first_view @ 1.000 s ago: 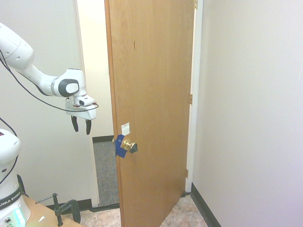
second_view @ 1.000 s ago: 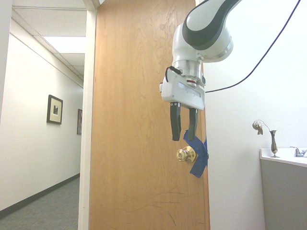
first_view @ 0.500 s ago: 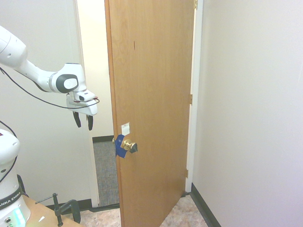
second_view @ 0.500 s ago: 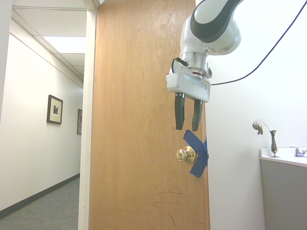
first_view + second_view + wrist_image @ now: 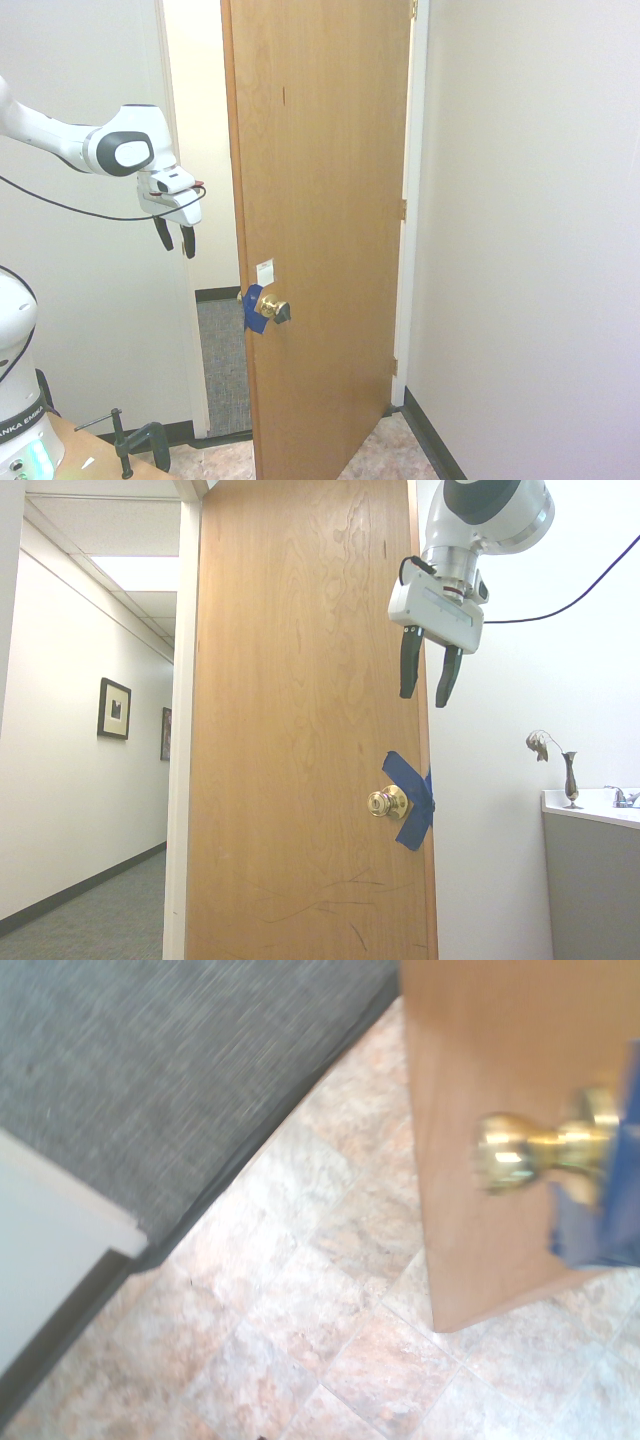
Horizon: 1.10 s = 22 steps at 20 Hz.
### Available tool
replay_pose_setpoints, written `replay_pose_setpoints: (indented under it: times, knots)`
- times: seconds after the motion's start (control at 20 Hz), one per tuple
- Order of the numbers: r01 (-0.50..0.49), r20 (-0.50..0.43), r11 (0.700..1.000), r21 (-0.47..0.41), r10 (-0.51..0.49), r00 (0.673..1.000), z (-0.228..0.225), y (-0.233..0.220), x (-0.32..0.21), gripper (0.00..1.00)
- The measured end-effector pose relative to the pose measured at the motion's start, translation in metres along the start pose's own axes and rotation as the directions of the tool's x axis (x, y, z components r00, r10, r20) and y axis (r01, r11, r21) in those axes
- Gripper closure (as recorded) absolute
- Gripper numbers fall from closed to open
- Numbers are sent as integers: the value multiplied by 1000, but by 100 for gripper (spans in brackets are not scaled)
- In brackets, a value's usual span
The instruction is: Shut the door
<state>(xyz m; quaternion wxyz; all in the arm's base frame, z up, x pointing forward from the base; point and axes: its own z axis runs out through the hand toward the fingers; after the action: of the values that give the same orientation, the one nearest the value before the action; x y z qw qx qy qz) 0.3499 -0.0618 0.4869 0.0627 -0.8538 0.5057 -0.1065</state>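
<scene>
Door (image 5: 320, 200) stands well open, swung into the room on hinges at its far edge, its latch edge facing the arm and the carpeted hallway visible through the gap beside the white door frame (image 5: 180, 330). On that latch edge, about mid-height, sit the brass knob (image 5: 274, 308), blue tape (image 5: 254, 310) wrapped around the latch, and a small white sticker (image 5: 265, 271) just above. The gripper (image 5: 174, 237) hangs in free air on the hallway side of the latch edge, above the knob and touching nothing; its fingers (image 5: 409, 664) point down with a moderate gap between them, and they hold nothing. From the second exterior view the gripper shows near the door's upper latch edge, clearly higher than the knob and tape. The wrist view looks down on the knob, the bottom corner of the door and the tiled floor meeting grey carpet (somewhat blurred). As I judge it, the task is at the approach step: no contact has been made and the door has not begun to close. The next move seems to call for bringing the fingers against the room-side face or the latch edge near the knob, then pushing steadily along the door's arc toward the frame, keeping the contact from slipping off the edge.
</scene>
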Motion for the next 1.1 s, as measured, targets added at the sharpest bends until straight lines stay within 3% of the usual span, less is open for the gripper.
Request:
replay_pose_setpoints:
  times: [0.4,0.75,1.1]
  knots:
    - [-175,-11,984,27,175,985,-15,43,61,0]
    - [-314,-30,948,56,316,948,-26,78,124,0]
    - [-390,-19,919,60,391,920,-31,122,184,0]
